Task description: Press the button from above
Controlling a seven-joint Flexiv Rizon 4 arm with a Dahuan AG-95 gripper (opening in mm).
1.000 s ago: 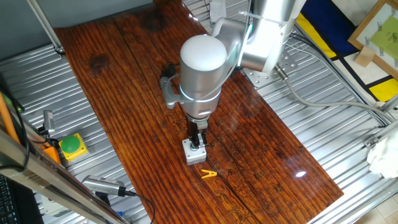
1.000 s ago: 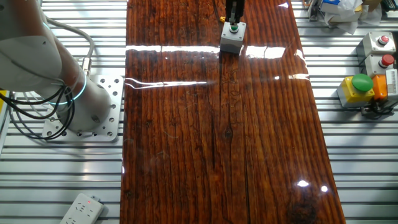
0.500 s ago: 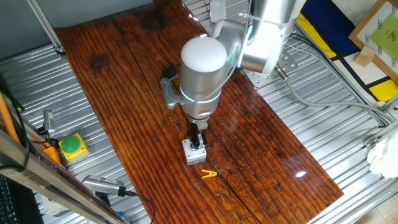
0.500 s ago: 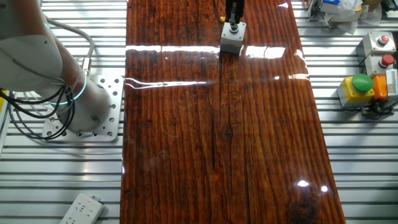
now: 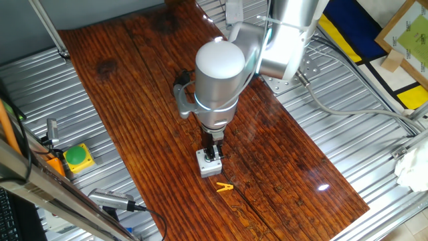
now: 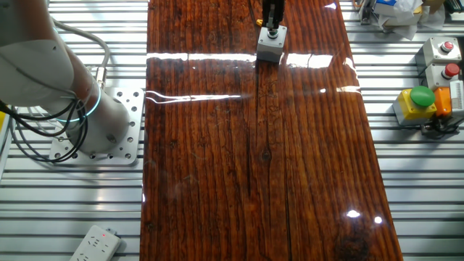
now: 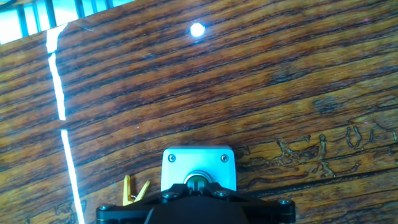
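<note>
Gripper [image 5: 212, 154] stands upright over the button [image 7: 198, 182], its dark tip down on the top of the small square light-grey box [image 5: 208, 165] in the fixed view from the arm's far side. The fingers are together: the hand view shows the black underside of the hand at 6 o'clock, covering the lower edge of the box, and both fixed views show the tip as one dark mass.

In the hand view the button's round collar peeps out just above the black hand, at the middle of the box face, with two screws at the box's upper corners. A yellow clothespin [image 7: 134, 190] lies just beside the box at its 9 o'clock, apart from it. In the first fixed view the same clothespin [image 5: 225, 187] sits on the wood at about 5 o'clock from the box.

Box and gripper rest on a dark, glossy, streaked wooden board [image 5: 134, 100], which lies on a ribbed metal table [image 5: 374, 147]. In the other fixed view the box [image 6: 270, 46] stands near the board's far end, at 12 o'clock in that picture, with the gripper [image 6: 272, 29] on top of it.

Farther out, off the board, a larger green button in a yellow housing [image 5: 78, 158] sits at 9 o'clock from the box in the first fixed view. The arm's base [image 6: 94, 127] is bolted to the metal table beside the board.
</note>
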